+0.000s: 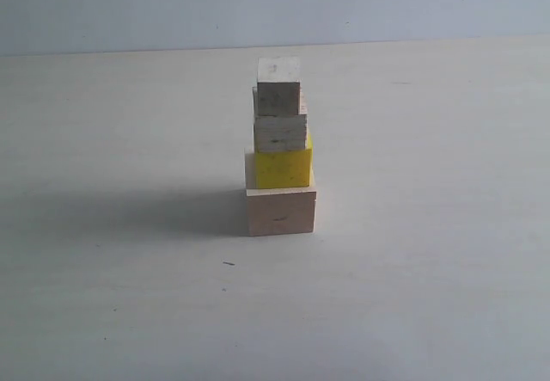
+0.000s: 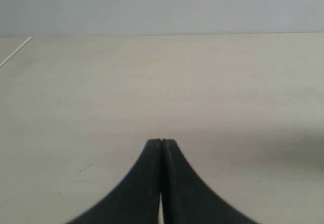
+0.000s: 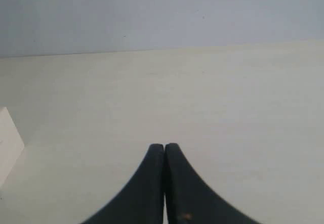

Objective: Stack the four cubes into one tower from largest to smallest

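Observation:
The tower (image 1: 280, 149) stands in the middle of the table in the exterior view. Its base is the large pale wood cube (image 1: 281, 212). On that sits the yellow cube (image 1: 282, 167), then the medium pale wood cube (image 1: 280, 132), then the small pale wood cube (image 1: 278, 84) on top. Neither arm shows in the exterior view. My left gripper (image 2: 161, 142) is shut over bare table, holding nothing. My right gripper (image 3: 164, 146) is shut too, with nothing in it. A pale block edge (image 3: 9, 143) shows at the border of the right wrist view.
The pale table (image 1: 430, 269) ends at a light grey wall (image 1: 275, 3) behind. The tower's shadow (image 1: 129, 213) falls to its left. A thin white line (image 2: 15, 52) crosses a corner of the left wrist view.

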